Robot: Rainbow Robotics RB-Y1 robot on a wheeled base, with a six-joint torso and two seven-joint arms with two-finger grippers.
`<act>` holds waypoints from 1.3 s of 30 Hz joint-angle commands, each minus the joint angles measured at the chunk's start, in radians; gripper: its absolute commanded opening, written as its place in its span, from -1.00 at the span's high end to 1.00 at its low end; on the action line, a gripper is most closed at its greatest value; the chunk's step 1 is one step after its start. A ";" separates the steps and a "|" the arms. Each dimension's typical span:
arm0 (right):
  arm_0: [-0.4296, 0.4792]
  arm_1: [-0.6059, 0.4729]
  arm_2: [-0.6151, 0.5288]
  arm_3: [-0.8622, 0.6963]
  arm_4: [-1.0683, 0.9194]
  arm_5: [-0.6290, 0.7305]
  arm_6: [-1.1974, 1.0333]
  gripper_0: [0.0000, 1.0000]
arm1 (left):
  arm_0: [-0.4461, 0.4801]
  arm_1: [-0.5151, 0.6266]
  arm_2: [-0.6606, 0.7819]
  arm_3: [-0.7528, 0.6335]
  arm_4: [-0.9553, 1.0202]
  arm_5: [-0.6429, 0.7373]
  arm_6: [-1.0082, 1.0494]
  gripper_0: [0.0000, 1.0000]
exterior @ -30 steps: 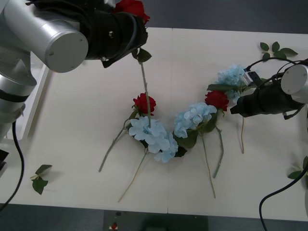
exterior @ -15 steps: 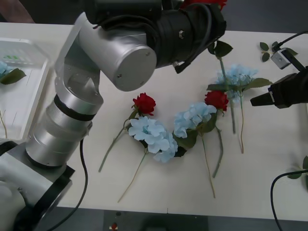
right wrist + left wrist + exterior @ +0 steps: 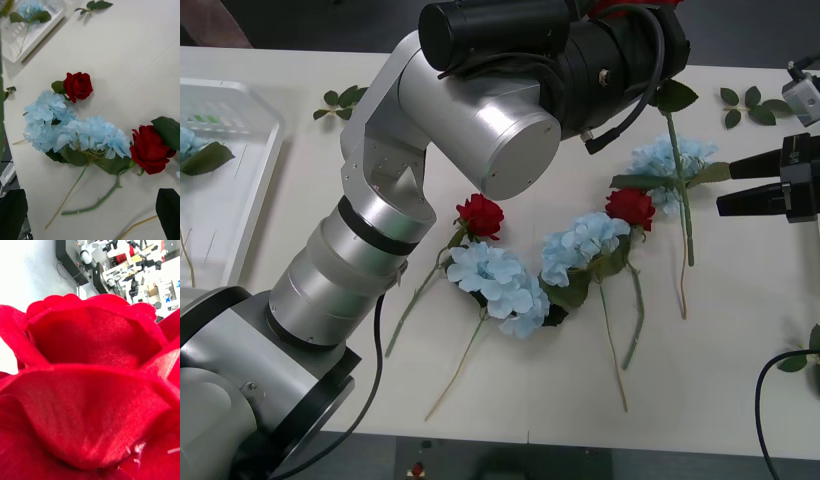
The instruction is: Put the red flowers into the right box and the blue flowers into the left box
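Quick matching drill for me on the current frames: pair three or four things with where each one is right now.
Things:
1. carried red rose
2. left box
3. right gripper
4. leaf sprig

Places:
A. table's far right corner
B. hanging from the left gripper, stem down over the flowers
C. table's left edge, a blue flower inside
D. right side, beside the flowers

Pairs: 1-B, 2-C, 3-D, 4-A

Even, bright overhead light leaves soft shadows on the white table [image 3: 330,280]. The held red rose [image 3: 90,390] is blurred, too near the left wrist lens.
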 commanded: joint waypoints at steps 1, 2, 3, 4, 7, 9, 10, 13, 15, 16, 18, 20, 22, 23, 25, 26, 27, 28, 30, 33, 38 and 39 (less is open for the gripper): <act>-0.039 -0.031 -0.001 -0.010 -0.115 -0.003 -0.110 -1.00 | -0.038 0.010 -0.005 -0.021 0.004 -0.015 0.018 1.00; -0.041 -0.031 0.003 0.000 -0.147 -0.003 -0.138 -1.00 | -0.038 0.010 -0.005 -0.021 0.004 -0.015 0.018 1.00; -0.047 -0.031 0.016 0.016 -0.199 -0.003 -0.193 -1.00 | -0.038 0.010 -0.005 -0.021 0.004 -0.015 0.018 1.00; -0.051 -0.031 0.025 0.026 -0.225 -0.003 -0.221 -1.00 | -0.038 0.010 -0.005 -0.021 0.004 -0.015 0.018 1.00; -0.068 -0.031 0.051 0.058 -0.296 -0.003 -0.303 -1.00 | -0.038 0.010 -0.005 -0.021 0.004 -0.015 0.018 1.00; -0.076 -0.033 0.066 0.070 -0.323 -0.003 -0.342 -1.00 | -0.038 0.010 -0.005 -0.021 0.004 -0.015 0.018 1.00; -0.082 -0.033 0.076 0.075 -0.334 -0.003 -0.363 -1.00 | -0.038 0.010 -0.005 -0.021 0.004 -0.015 0.018 1.00; -0.096 -0.031 0.102 0.076 -0.340 -0.003 -0.408 -1.00 | -0.038 0.010 -0.005 -0.021 0.004 -0.015 0.018 1.00; -0.100 -0.031 0.122 0.076 -0.340 -0.003 -0.421 -1.00 | -0.038 0.010 -0.005 -0.021 0.004 -0.015 0.018 1.00; -0.102 -0.031 0.134 0.076 -0.340 -0.003 -0.423 -1.00 | -0.038 0.010 -0.005 -0.021 0.004 -0.015 0.018 1.00; -0.102 -0.028 0.152 0.076 -0.340 -0.003 -0.425 -0.86 | -0.038 0.010 -0.005 -0.021 0.004 -0.015 0.018 1.00; -0.103 -0.025 0.168 0.076 -0.340 -0.003 -0.428 -0.32 | -0.038 0.010 -0.005 -0.021 0.004 -0.015 0.018 1.00; -0.105 -0.022 0.177 0.076 -0.340 -0.005 -0.432 0.60 | -0.038 0.010 -0.005 -0.021 0.004 -0.015 0.018 1.00; -0.107 -0.019 0.178 0.076 -0.340 -0.008 -0.435 0.83 | -0.038 0.010 -0.005 -0.021 0.004 -0.015 0.018 1.00; -0.107 -0.011 0.181 0.076 -0.339 -0.020 -0.441 1.00 | -0.038 0.010 -0.005 -0.021 0.004 -0.015 0.018 1.00; -0.108 -0.010 0.181 0.076 -0.339 -0.022 -0.443 1.00 | -0.038 0.010 -0.005 -0.021 0.004 -0.015 0.018 1.00; -0.107 -0.007 0.181 0.076 -0.340 -0.026 -0.443 1.00 | -0.038 0.010 -0.005 -0.021 0.004 -0.015 0.018 1.00; -0.107 -0.005 0.180 0.076 -0.340 -0.028 -0.443 1.00 | -0.038 0.010 -0.005 -0.021 0.004 -0.015 0.018 1.00; -0.108 -0.001 0.181 0.076 -0.340 -0.031 -0.443 1.00 | -0.038 0.010 -0.005 -0.021 0.004 -0.015 0.018 1.00; -0.107 0.012 0.174 0.076 -0.345 -0.034 -0.435 1.00 | -0.038 0.010 -0.005 -0.021 0.004 -0.015 0.018 1.00; -0.107 0.036 0.157 0.078 -0.359 -0.037 -0.426 1.00 | -0.038 0.010 -0.005 -0.021 0.004 -0.015 0.018 1.00; -0.107 0.039 0.155 0.076 -0.365 -0.039 -0.423 1.00 | -0.038 0.010 -0.005 -0.021 0.004 -0.015 0.018 1.00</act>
